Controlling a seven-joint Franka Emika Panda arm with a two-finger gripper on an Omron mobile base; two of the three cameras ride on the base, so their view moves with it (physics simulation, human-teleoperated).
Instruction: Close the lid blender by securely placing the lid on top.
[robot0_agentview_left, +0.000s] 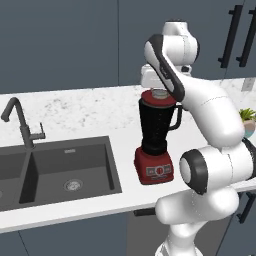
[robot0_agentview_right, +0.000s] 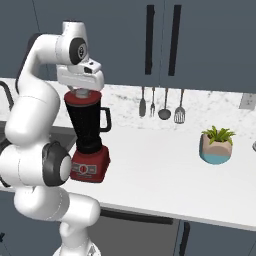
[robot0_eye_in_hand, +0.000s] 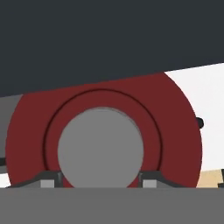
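One tool (robot0_eye_in_hand: 100, 186) in play, fingers (robot0_eye_in_hand: 49, 183) pinched on the grey knob of the lid (robot0_eye_in_hand: 175, 118), seen at bottom centre of the hand view. Clamped on the knob from both sides, tips just showing left and right of it.

Lid (robot0_agentview_left: 159, 96) at upper centre of the left base view, sitting at the rim of the black jar of the blender (robot0_agentview_left: 155, 137); cannot tell if fully seated or just touching. Blender (robot0_agentview_right: 89, 135) upright on the white surface (robot0_agentview_left: 90, 115), centre of the left base view, centre left of the right base view, just beside the sink (robot0_agentview_left: 55, 170).

Step in hand, judged: seating the lid. To do well: keep lid level and centred over the rim, press straight down, no sideways drag that could tip the tall jar, release only once red disc sits flush all round. Risk: lid cocked on one edge, or jar nudged off its base.

Arm pose: rising from lower right of the left base view, elbow bulging right, forearm arching up and over, wrist folded so the hand points straight down onto the jar top. Tool (robot0_agentview_right: 80, 91) at upper left of the right base view, directly above jar.
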